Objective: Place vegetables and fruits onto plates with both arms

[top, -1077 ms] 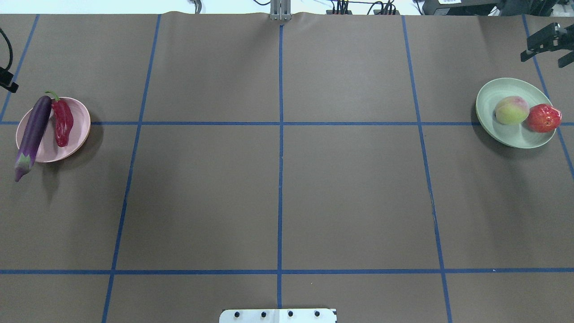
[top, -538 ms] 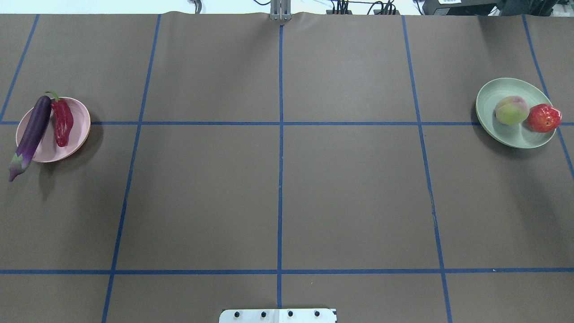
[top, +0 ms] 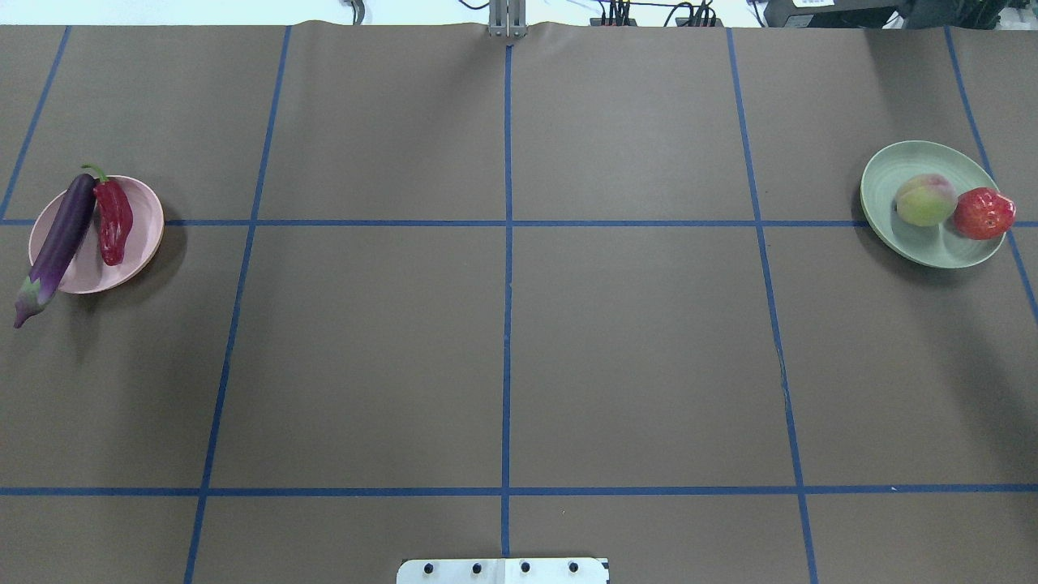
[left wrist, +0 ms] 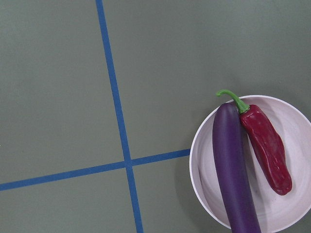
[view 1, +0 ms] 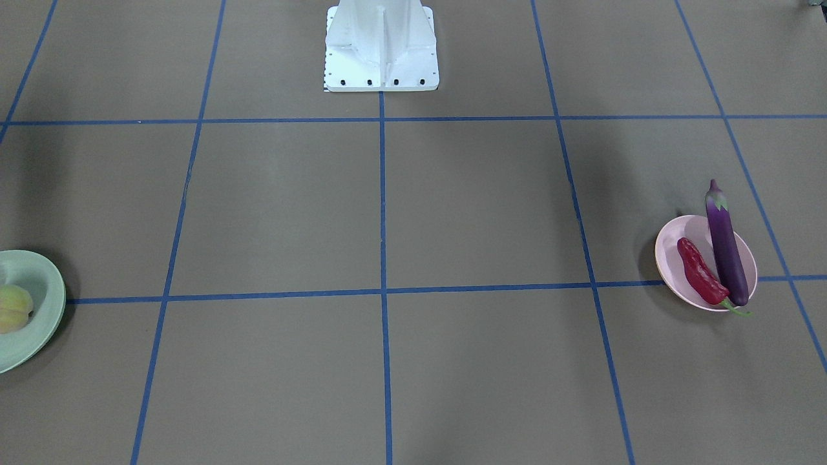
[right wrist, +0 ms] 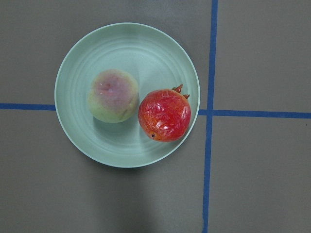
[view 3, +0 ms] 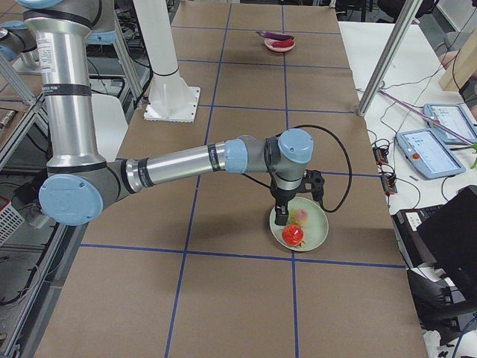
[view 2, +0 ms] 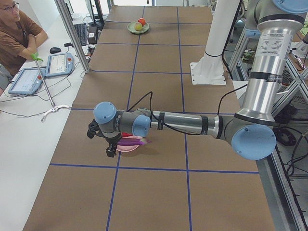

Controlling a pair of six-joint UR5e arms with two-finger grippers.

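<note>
Eggplant (view 2: pixel 132 142) near left hand (view 2: pixel 101 141), peach (view 3: pixel 302 216) below right hand (view 3: pixel 282 217)

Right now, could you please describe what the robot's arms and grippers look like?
The left arm and right arm are silver-grey tubes with light blue joint caps and a black cable near each wrist. The left gripper and right gripper are black.

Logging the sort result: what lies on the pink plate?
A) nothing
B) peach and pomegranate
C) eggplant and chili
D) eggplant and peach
C: the eggplant and chili lie side by side on the pink plate, while the peach and pomegranate sit on the green plate.
</note>
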